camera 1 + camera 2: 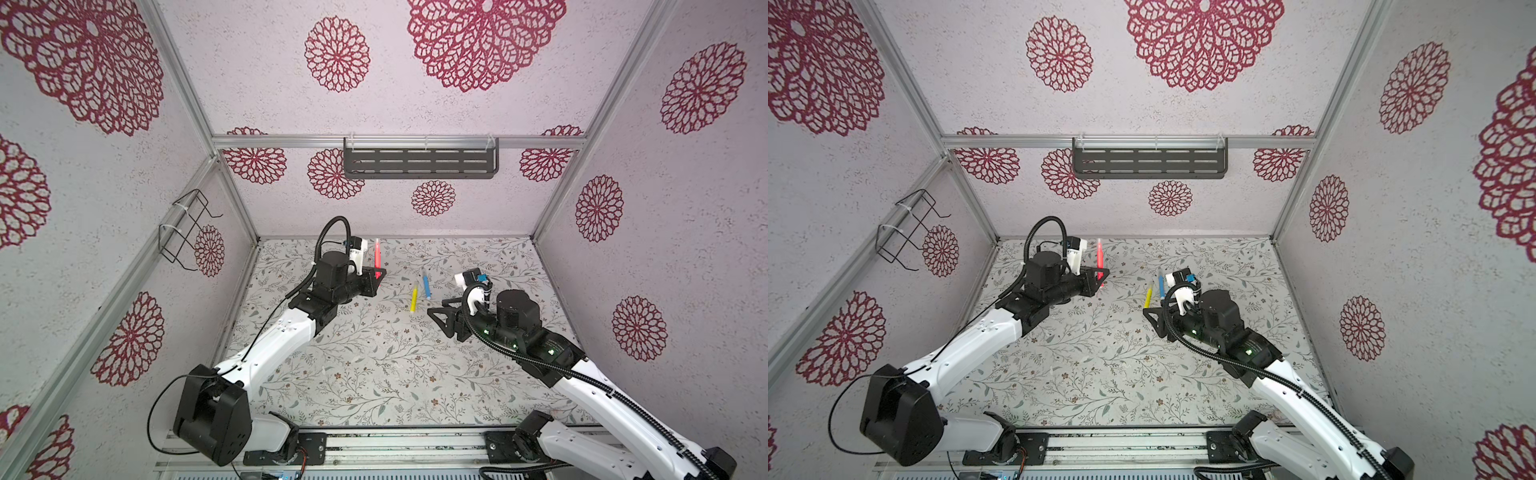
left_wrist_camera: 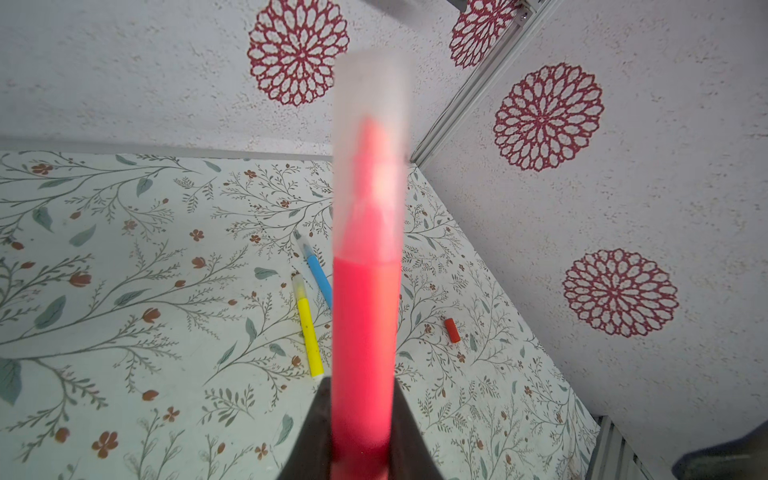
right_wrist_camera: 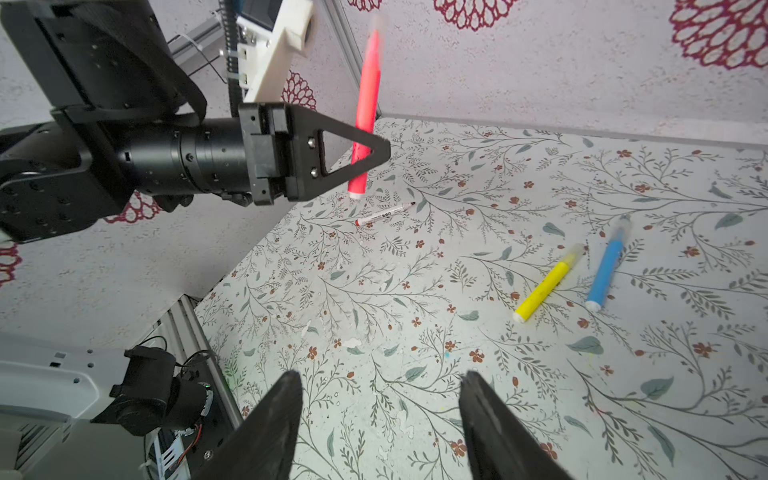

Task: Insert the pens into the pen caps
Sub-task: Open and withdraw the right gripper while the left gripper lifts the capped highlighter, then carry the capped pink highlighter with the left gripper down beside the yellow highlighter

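Note:
My left gripper [image 1: 378, 277] [image 2: 361, 436] is shut on the lower part of a pink-red pen [image 1: 377, 255] [image 2: 363, 332], held upright above the mat, with a clear pen cap [image 2: 372, 145] over its tip. A yellow pen [image 1: 414, 297] [image 3: 544, 286] and a blue pen [image 1: 426, 284] [image 3: 604, 270] lie side by side mid-mat, each with a pale cap on its far end. A white pen with red ends [image 3: 384, 214] lies under the left gripper. A loose red cap [image 2: 452, 330] lies beyond the blue pen. My right gripper [image 1: 438, 309] [image 3: 380, 386] hangs open and empty, near the yellow pen.
The floral mat [image 1: 374, 374] is walled on three sides. A dark slotted shelf [image 1: 419, 164] hangs on the back wall and a wire rack [image 1: 183, 232] on the left wall. A metal rail [image 1: 395, 444] runs along the front edge.

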Motion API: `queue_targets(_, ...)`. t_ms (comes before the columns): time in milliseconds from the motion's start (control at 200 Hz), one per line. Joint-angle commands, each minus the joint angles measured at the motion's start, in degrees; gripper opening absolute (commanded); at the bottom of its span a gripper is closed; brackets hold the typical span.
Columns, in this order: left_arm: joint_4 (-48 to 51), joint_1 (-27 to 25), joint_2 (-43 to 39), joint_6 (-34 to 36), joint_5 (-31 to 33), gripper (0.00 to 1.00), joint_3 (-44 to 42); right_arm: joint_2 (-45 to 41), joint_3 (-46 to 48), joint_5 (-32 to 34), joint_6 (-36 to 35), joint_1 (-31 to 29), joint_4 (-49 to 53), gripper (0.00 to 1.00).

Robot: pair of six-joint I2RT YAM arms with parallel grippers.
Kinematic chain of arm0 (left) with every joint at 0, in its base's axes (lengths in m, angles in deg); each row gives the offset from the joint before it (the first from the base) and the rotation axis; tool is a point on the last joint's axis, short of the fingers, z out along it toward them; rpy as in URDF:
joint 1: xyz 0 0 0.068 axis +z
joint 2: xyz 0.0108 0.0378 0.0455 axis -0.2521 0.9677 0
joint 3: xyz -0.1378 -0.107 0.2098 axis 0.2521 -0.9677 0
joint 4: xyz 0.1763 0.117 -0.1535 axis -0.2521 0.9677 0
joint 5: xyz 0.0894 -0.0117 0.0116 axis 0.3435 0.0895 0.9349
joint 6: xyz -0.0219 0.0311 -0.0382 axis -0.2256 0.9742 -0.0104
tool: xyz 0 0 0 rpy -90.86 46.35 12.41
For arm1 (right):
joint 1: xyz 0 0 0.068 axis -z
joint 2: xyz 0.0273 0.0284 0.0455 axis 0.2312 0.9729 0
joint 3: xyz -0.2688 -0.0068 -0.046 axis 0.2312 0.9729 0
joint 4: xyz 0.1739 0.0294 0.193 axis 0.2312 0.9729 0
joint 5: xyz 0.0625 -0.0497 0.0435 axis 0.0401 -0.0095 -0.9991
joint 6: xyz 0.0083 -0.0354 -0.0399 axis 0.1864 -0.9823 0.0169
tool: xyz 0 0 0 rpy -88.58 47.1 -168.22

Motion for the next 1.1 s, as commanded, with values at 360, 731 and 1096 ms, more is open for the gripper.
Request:
queue_targets(360,10.57,-0.77,17.98,1.95,-1.37,0.0,14.82,-4.88,2.6,4.88,0.55,0.34,1.05,0.63)
queue_targets(731,16.7,-1.56,31.31,0.59,-0.78,0.0,22.73,-6.32,3.8,5.94,0.39,0.42,1.85,0.64)
queue_targets(1096,21.63,-2.25,41.47,-2.14,0.97,0.02,27.76,-6.97,4.45,6.38,0.14,0.51,2.0,0.64)
